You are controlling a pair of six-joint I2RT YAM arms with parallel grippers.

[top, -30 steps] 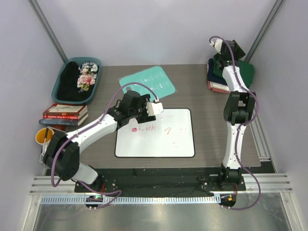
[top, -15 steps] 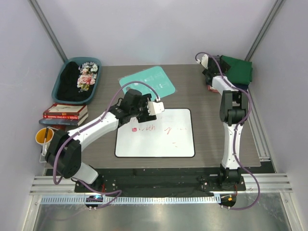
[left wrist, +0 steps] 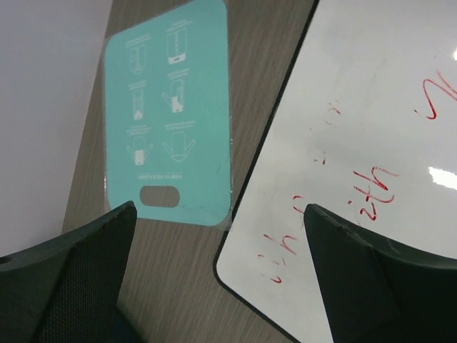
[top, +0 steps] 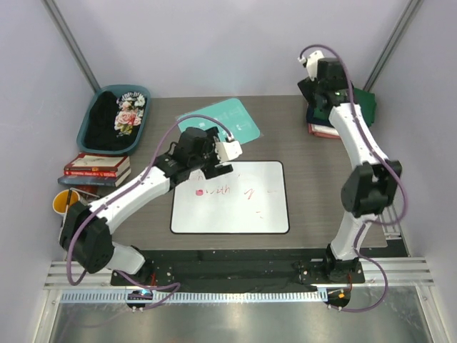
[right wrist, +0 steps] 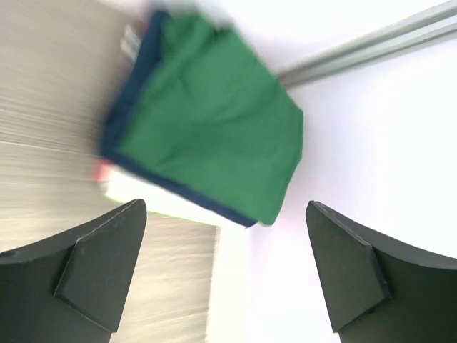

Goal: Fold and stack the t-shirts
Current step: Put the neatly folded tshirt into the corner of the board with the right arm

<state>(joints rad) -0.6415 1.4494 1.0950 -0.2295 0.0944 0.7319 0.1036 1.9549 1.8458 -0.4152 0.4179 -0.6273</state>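
Green t-shirt [right wrist: 214, 121] tops the corner stack [right wrist: 118, 139], so the right jaws hang released above it, while the left jaws gape empty over the whiteboard [left wrist: 371, 107].

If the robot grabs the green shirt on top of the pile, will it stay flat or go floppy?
Probably floppy: the green shirt is soft, slightly wrinkled cloth, so it would likely droop and unfold if lifted by one edge. It looks thin, so probably light. If pushed, it might slide off the navy shirt beneath, since it only lies loose on top.
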